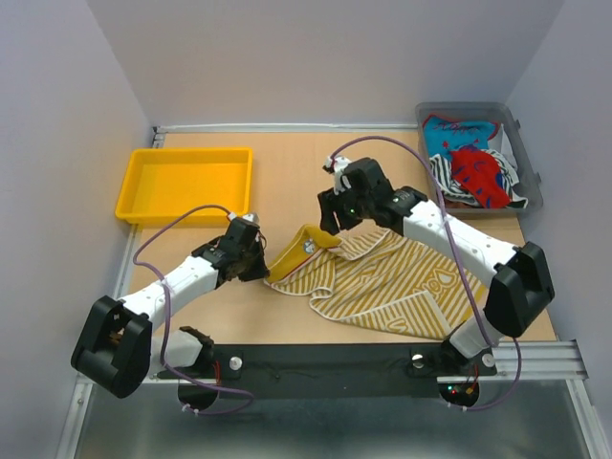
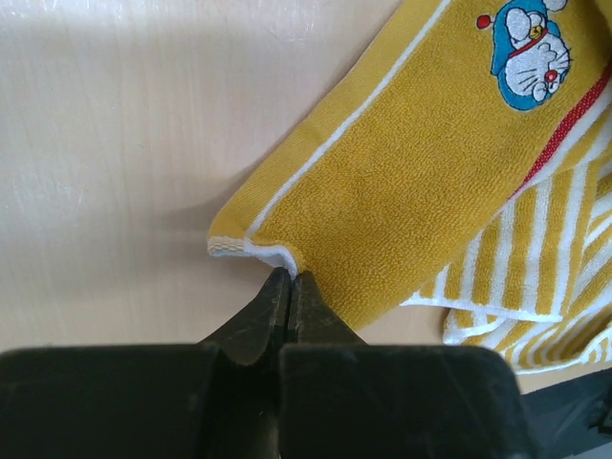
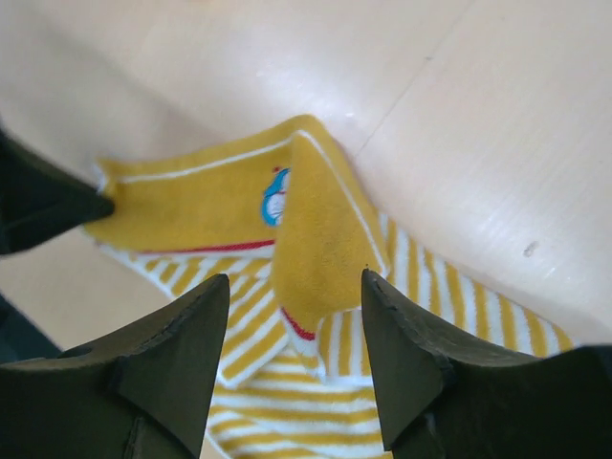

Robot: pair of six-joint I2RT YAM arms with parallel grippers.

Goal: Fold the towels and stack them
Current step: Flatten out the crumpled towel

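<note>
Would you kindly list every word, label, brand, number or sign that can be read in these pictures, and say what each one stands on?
None: no readable text shows in any view.
The yellow-and-white striped terry towel bears only a blue-and-white cartoon emblem, a picture with no letters.
The patterned towels in the clear plastic bin show no legible print.

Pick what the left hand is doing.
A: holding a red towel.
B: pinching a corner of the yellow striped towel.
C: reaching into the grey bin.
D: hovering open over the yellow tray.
B: the left hand is shut on the corner of the yellow striped towel.
</note>
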